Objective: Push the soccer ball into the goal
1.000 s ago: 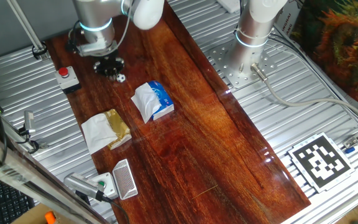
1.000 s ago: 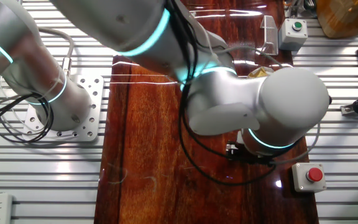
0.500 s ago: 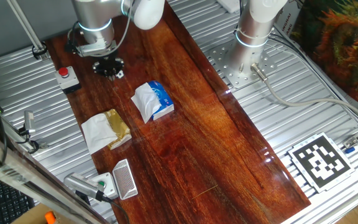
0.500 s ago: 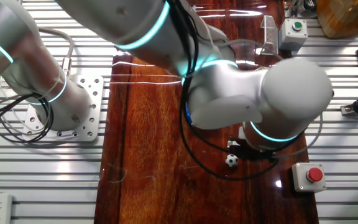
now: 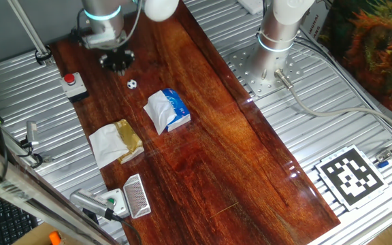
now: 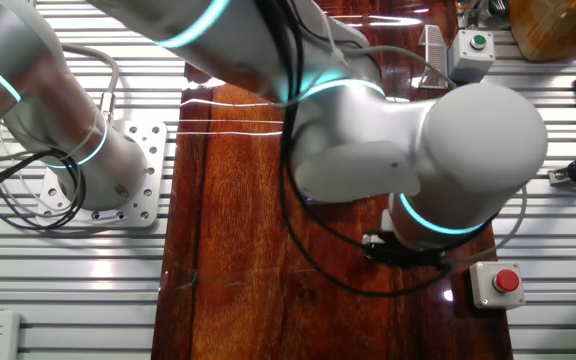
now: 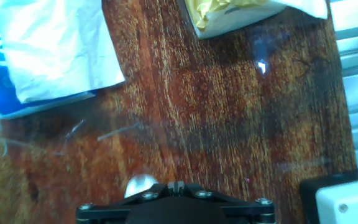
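The soccer ball [image 5: 133,84], tiny and white with black patches, lies on the dark wood table [image 5: 209,143], free of the gripper. My gripper [image 5: 118,61] hangs a little beyond it at the table's far left end, fingers together and holding nothing. In the hand view the gripper [image 7: 176,185] sits at the bottom edge, with a blurred pale round shape, probably the ball [image 7: 138,184], just left of it. The goal [image 5: 136,196], a white frame with grey mesh, stands at the near left end. It also shows in the other fixed view [image 6: 431,50]. There the arm hides the ball.
A blue and white tissue pack [image 5: 167,110] and a white napkin with a gold wrapper [image 5: 116,143] lie between the ball and the goal. A red button box [image 5: 70,82] sits near the gripper. A white box with a green button [image 5: 111,202] stands beside the goal.
The gripper has drawn back from the ball toward the table's far end. The ball stays nearly where it was. In the other fixed view the arm now covers the ball.
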`<state>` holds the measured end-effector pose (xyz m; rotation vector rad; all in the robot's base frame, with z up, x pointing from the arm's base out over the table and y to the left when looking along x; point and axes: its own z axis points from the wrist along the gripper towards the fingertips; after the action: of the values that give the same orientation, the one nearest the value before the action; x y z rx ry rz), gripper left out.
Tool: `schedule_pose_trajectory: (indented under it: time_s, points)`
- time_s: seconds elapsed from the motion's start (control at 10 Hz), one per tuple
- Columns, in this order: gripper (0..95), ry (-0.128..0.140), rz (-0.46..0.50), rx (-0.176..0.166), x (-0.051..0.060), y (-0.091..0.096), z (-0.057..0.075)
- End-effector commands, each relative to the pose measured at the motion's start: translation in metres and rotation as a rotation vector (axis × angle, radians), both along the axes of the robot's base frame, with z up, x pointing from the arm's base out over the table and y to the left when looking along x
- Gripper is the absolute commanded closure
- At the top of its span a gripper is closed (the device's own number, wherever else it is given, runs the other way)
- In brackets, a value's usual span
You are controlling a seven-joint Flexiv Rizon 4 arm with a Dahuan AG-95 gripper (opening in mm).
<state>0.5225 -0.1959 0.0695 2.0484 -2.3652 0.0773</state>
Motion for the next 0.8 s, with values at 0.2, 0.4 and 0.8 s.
schedule_pose_trajectory:
  time_s: [0.2,0.4,0.8]
  points:
    - [95.0,-0.016,0.005,-0.004,-0.011,0.000,-0.019]
    - [95.0,-0.026,0.007,-0.010,-0.016,-0.002,-0.028]
    - [95.0,-0.039,-0.008,-0.004,-0.016,0.000,-0.047]
